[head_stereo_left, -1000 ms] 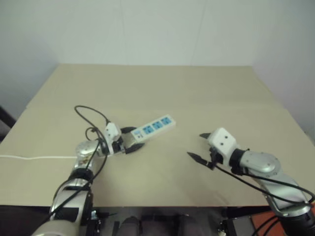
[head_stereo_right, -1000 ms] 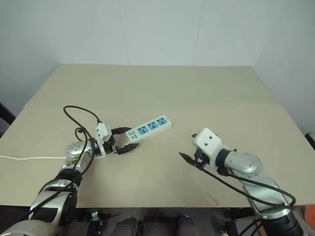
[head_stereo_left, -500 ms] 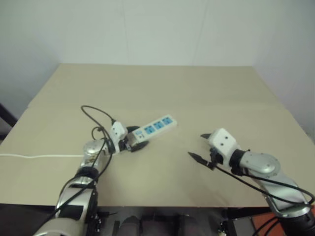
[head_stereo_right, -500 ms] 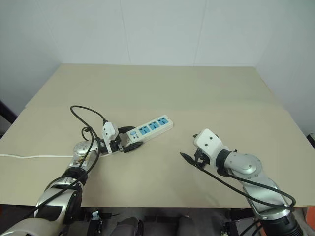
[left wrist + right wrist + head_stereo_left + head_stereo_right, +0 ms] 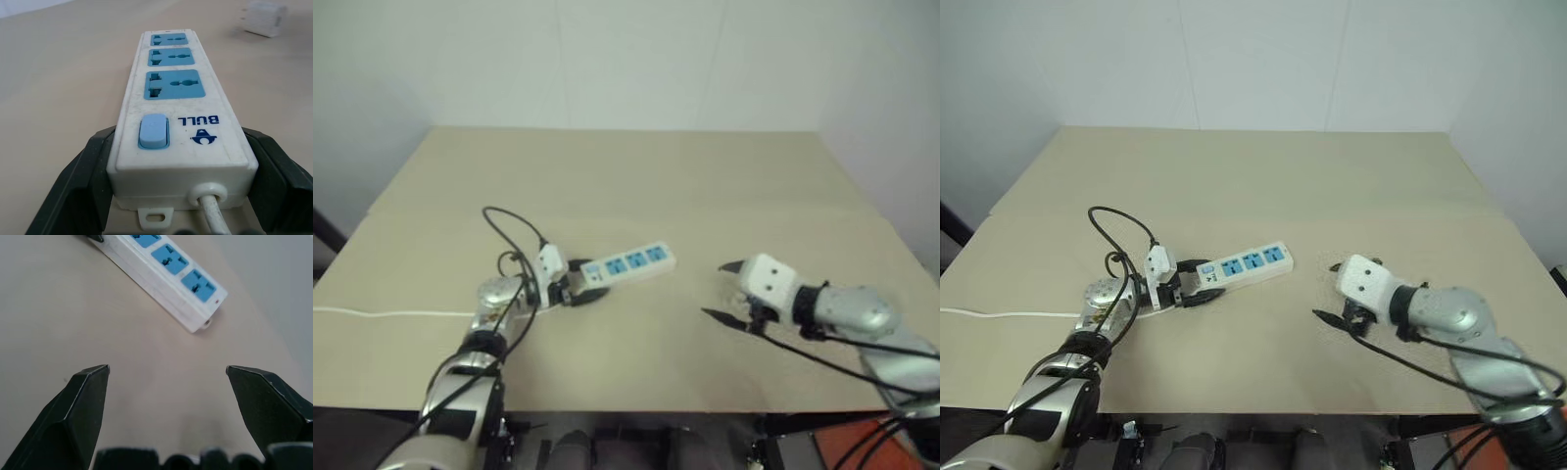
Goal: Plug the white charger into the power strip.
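Note:
The power strip (image 5: 628, 264) lies flat on the tan table (image 5: 636, 176), its three blue socket faces (image 5: 171, 84) up. My left gripper (image 5: 586, 279) is shut on its switch end, one black finger (image 5: 93, 161) pressed against each long side. In the left wrist view a small white charger (image 5: 265, 18) sits on the table past the strip's far end, off to one side. My right gripper (image 5: 715, 290) hovers open and empty to the right of the strip, its fingertips (image 5: 93, 377) wide apart and aimed at the bare table near the strip's far end (image 5: 203, 296).
The strip's white cable (image 5: 391, 314) runs along the table to its left edge. A black cable loop (image 5: 514, 230) arches over my left wrist. The table's front edge (image 5: 636, 409) is close below both arms.
My left fingers have closed in on the strip's switch end. The strip has turned only slightly and still lies at a diagonal, its far end further right. The right gripper rose and rolled, still open.

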Robot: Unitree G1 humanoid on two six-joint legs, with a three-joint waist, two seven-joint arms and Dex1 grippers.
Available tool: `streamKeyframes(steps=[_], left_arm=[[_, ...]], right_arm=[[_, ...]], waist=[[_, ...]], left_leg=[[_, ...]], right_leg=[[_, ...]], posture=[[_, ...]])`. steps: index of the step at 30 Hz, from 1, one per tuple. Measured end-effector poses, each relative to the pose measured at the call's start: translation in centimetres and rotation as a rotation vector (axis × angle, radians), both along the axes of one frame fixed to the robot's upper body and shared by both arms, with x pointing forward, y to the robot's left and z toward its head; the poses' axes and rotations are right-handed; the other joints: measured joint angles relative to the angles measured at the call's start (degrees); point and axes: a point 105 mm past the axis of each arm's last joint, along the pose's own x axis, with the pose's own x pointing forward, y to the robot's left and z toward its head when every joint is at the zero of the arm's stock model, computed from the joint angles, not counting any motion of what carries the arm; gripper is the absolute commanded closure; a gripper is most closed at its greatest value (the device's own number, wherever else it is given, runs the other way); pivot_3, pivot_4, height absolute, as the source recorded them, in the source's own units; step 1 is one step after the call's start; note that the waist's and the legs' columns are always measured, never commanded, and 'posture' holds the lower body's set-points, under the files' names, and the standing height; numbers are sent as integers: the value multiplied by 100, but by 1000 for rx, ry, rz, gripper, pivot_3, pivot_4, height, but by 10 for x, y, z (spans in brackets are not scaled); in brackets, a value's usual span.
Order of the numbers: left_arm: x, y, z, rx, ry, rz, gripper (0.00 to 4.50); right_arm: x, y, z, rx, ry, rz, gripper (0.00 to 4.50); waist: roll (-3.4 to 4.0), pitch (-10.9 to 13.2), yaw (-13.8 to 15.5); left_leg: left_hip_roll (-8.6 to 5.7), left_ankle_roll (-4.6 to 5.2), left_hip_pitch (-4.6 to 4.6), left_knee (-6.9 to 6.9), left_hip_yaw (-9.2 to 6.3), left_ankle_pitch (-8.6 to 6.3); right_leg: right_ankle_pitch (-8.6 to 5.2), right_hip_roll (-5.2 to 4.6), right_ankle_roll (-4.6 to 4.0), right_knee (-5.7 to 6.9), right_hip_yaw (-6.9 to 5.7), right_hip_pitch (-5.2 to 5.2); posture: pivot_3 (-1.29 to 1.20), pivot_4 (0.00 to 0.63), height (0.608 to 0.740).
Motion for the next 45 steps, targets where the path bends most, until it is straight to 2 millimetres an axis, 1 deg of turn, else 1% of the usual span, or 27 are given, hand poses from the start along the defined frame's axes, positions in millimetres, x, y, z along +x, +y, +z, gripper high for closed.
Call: streamKeyframes(steps=[3, 6, 8, 12, 14, 17, 22, 28, 35, 43, 45], left_arm=[[-6, -1, 0, 16, 11, -56, 1192], [-11, -1, 1, 29, 9, -96, 1192], [-14, -7, 1, 31, 7, -126, 1192], [-19, -19, -4, 10, 10, -149, 1192], [-22, -24, -5, 4, 7, -161, 1192], [-23, -24, -5, -2, 11, -154, 1192], [-24, -18, -4, 9, 15, -146, 1192], [-23, -3, -1, 30, 19, -126, 1192], [-23, -2, -1, 30, 19, -122, 1192], [-24, -1, -1, 29, 15, -114, 1192], [-24, -1, -2, 28, 14, -110, 1192]], right_arm=[[6, -22, 10, -179, -10, 98, 0], [13, -29, 14, -355, -2, 244, 0], [16, -31, 12, -465, 10, 341, 0], [22, -21, -1, -625, 24, 528, 0], [24, -19, -9, -688, 29, 592, 0], [29, -18, -17, -774, 23, 658, 0], [37, -16, -26, -874, -5, 737, 0], [40, -17, -35, -930, 2, 794, 0], [52, -10, -32, -971, -43, 817, 0], [61, -11, -33, -1038, -64, 860, 0], [63, -10, -32, -1041, -77, 871, 382]], waist=[[0, 0, -14], [0, 1, -80], [0, 1, -109], [0, 1, -113], [0, 1, -102], [1, 2, -90], [1, 2, -107], [3, 2, -136], [3, 3, -133], [5, 3, -135], [5, 3, -137]], left_leg=[[2, 0, 3, 0, 2, 0], [2, 0, 4, -1, 4, 0], [2, 0, 1, -1, 4, 0], [1, 0, -2, 0, 5, 0], [0, 0, -5, -1, 4, 0], [-1, -1, -6, 0, 5, 0], [1, -1, -3, -1, 6, 0], [0, -1, 2, -1, 8, 0], [1, -1, 1, -2, 8, 0], [0, -1, 2, -2, 9, 1], [0, -1, 2, -3, 9, 1]], right_leg=[[0, 0, 0, 0, 1, 2], [-1, 0, 1, 0, 4, -1], [-1, 0, 1, 0, 4, -2], [0, -1, 1, 0, 6, -7], [0, -1, 1, 1, 4, -8], [0, -3, 1, 0, 4, -9], [0, -1, 0, 2, 5, -12], [0, -1, -1, 5, 10, -11], [1, 0, -2, 5, 11, -12], [1, 0, -2, 7, 12, -13], [1, 0, -2, 7, 12, -13]], posture=[[0, 150, 740], [0, 150, 740], [0, 150, 740], [0, 150, 740], [0, 150, 740], [0, 150, 740], [0, 150, 740], [0, 150, 740], [0, 150, 740], [0, 150, 740], [0, 150, 740]])
